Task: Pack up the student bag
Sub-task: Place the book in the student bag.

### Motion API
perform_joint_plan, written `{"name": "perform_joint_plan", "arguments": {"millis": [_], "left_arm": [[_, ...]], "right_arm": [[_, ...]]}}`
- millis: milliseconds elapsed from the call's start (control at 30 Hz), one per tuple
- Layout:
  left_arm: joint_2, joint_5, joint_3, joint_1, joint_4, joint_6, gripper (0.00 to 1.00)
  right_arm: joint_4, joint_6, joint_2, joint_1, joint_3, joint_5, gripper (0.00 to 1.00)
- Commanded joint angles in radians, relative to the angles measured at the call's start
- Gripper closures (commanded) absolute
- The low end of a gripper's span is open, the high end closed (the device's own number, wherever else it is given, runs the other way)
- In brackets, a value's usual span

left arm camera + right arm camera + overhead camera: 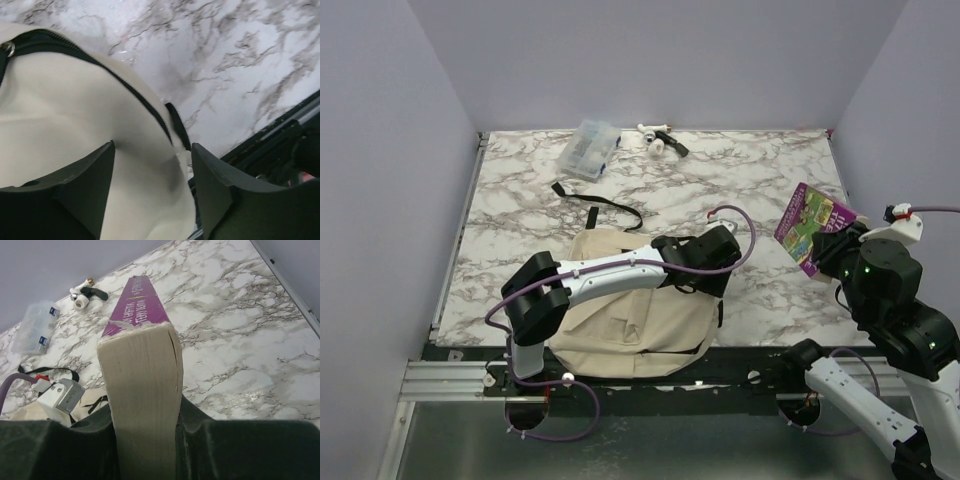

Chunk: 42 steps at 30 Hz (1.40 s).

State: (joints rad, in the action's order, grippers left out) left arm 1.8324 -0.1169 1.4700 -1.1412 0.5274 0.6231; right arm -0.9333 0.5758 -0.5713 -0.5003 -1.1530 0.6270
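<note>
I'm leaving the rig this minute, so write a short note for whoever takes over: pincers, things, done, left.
Left pincer: open, holding nothing, over the bag beside its zip.
Right pincer: shut on the purple book, held above the right side of the table.
Bag: lying at the near edge; the zip looks shut where it shows.
Done: book is in hand.
Left: open the bag and put the book in.

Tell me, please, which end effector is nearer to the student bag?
Left. The left end effector hangs open directly over the student bag, close above its beige fabric. The right end effector is off to the bag's right, clamped on a purple book.
</note>
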Motion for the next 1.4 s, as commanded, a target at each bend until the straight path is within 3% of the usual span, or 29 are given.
{"name": "perform_joint_plan", "arguments": {"millis": [0,167,333,500,833,967,1067,1367], "left_arm": [[0.009,-0.12,0.022,-0.005,0.101,-0.043,0.44],[0.007,-0.107,0.021,-0.003,0.111,-0.073,0.8],[-0.109,-0.119,-0.024,0.008,0.114,-0.107,1.0],[-0.249,-0.028,-0.096,0.069,0.095,-0.138,1.0],[-0.471,0.188,-0.186,0.176,0.031,-0.2,1.0],[-0.547,0.253,-0.201,0.201,0.019,-0.225,1.0],[-0.597,0.293,-0.213,0.21,0.017,-0.234,1.0],[-0.687,0.34,-0.223,0.236,0.011,-0.224,1.0]], "right_arm": [[-0.003,0.015,0.009,-0.004,-0.014,-0.059,1.0],[-0.054,0.013,0.003,-0.004,-0.003,-0.102,1.0],[-0.089,0.012,-0.025,-0.004,-0.002,-0.247,1.0],[-0.085,0.05,-0.068,-0.004,0.024,-0.53,1.0],[-0.011,0.164,-0.081,-0.004,0.117,-0.854,1.0],[0.169,0.253,-0.076,-0.004,0.274,-1.062,1.0],[0.314,0.311,-0.077,-0.004,0.39,-1.108,1.0],[0.676,0.459,-0.165,-0.004,0.518,-1.256,1.0]]}}
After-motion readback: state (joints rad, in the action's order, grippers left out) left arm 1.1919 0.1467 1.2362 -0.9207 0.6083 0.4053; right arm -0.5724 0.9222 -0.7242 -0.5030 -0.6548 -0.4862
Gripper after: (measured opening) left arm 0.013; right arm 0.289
